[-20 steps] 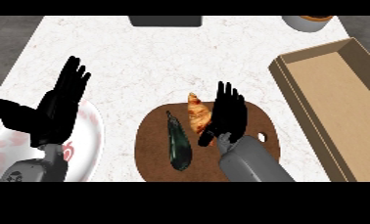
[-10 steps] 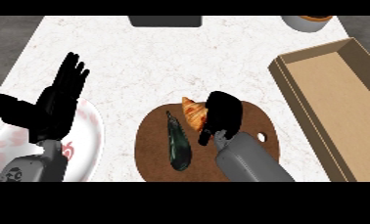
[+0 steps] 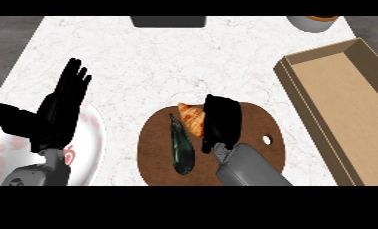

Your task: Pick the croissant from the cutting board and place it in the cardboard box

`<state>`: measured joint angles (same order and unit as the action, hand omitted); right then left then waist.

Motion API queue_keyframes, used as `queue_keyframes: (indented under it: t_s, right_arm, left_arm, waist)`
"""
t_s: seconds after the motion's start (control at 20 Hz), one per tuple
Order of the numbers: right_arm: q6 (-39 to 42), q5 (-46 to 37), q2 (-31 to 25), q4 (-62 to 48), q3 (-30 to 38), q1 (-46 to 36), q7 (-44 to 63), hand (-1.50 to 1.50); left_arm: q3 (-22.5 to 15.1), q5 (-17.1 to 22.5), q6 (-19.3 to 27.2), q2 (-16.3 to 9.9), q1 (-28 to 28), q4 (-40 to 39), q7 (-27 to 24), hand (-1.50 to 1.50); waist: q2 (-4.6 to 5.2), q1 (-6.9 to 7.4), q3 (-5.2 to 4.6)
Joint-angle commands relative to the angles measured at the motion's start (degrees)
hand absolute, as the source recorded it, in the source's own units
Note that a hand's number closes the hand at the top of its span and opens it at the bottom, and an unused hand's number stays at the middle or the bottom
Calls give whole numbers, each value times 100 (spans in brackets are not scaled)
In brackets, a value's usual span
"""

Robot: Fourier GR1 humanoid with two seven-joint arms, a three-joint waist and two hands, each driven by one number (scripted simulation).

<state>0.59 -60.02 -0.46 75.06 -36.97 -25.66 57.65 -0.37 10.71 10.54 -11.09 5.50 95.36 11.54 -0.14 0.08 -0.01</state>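
In the head view, the round brown cutting board (image 3: 255, 123) sat at the near middle of the white speckled counter (image 3: 162, 58), and everything else is placed against it. The croissant (image 3: 193, 118) lay on the board's upper left part, its orange crust showing only on the side away from the right hand (image 3: 221, 120). That hand lay over the board's centre, touching the croissant's right flank, with its fingers curled down over the pastry; the curl hid how far they wrapped beneath it, yet they appeared clamped on it. The grey forearm (image 3: 247, 168) behind the hand ran from the board's lower edge. Just left of the croissant, a dark green elongated vegetable (image 3: 179, 145) lay lengthwise on the board, close beside the pastry. A small hole (image 3: 267, 138) pierced the board near its right rim.

To the right of the board, well apart from it, stood the open cardboard box (image 3: 332, 93). To the left of the board lay a white plate (image 3: 92, 138) with pink marks, and above it the left hand (image 3: 63, 105) rested open, fingers straight and spread, holding nothing. Beyond the board, at the counter's far edge, sat a dark rectangular object (image 3: 168, 21), and off to the far right a grey bowl (image 3: 314, 23).
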Motion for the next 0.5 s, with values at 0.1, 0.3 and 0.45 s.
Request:
queue_keyframes:
  t_s: [0.1,0.3,0.45]
  right_arm:
    - [-104,143,45,773,-1600,464,-1111,150]
    - [344,-142,-134,1658,-1673,448,-1130,150]
    - [960,-365,-585,2814,-2070,730,-907,150]
  left_arm:
    - [-80,-102,12,59,65,-133,-32,0]
    - [-76,-62,-62,91,-111,1,-32,0]
    - [99,59,-98,-90,-325,487,198,0]
  waist:
    - [1,31,4]
    - [-5,-2,2]
    - [-29,-6,1]
